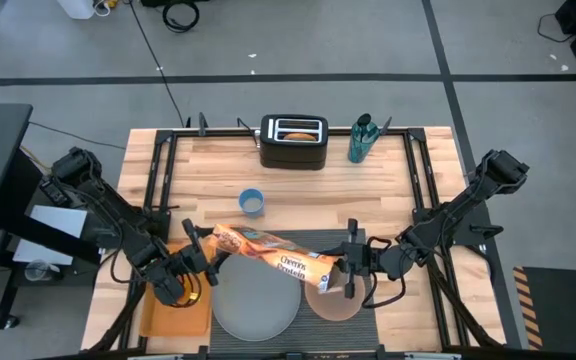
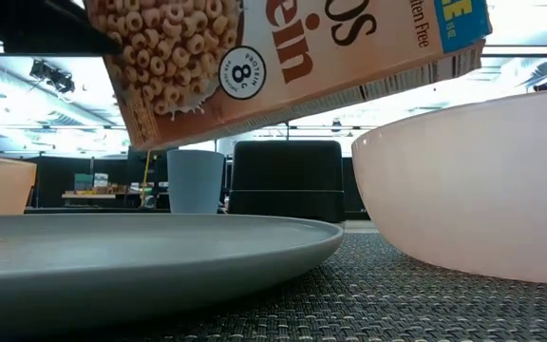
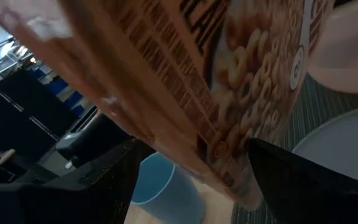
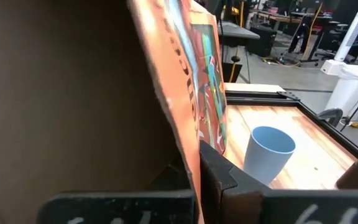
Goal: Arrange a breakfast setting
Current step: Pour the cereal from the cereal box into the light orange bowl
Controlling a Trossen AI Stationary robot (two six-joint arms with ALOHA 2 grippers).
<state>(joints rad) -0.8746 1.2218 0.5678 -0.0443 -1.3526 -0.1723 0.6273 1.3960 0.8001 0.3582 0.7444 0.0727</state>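
The orange cereal box (image 1: 278, 255) hangs lengthwise over the pale grey plate (image 1: 256, 305) and the pink bowl (image 1: 336, 302), which stand on the dark grey placemat (image 1: 308, 240). In the low view the box (image 2: 283, 66) is clear of both and tilted. My left gripper (image 1: 206, 255) is part open around the box's left end. My right gripper (image 1: 350, 265) is shut on its right end, above the bowl (image 2: 473, 190). Apple, spoon and bagel half do not show. My left gripper has the box's left end (image 3: 229, 174) between its two fingers (image 3: 303, 180), which stand on opposite faces of the box. It comes from the table's left. The box is lifted clear of the plate. My right gripper holds the box's right end by a cardboard wall (image 4: 179, 124), coming from the table's right. One finger (image 4: 219, 174) lies on the printed outer face. The other finger is hidden behind the brown cardboard.
A small blue cup (image 1: 252, 202) stands just beyond the box. A black toaster (image 1: 293, 142) and a teal bottle (image 1: 361, 138) stand at the far edge. An orange board (image 1: 173, 310) lies at the near left, under my left arm.
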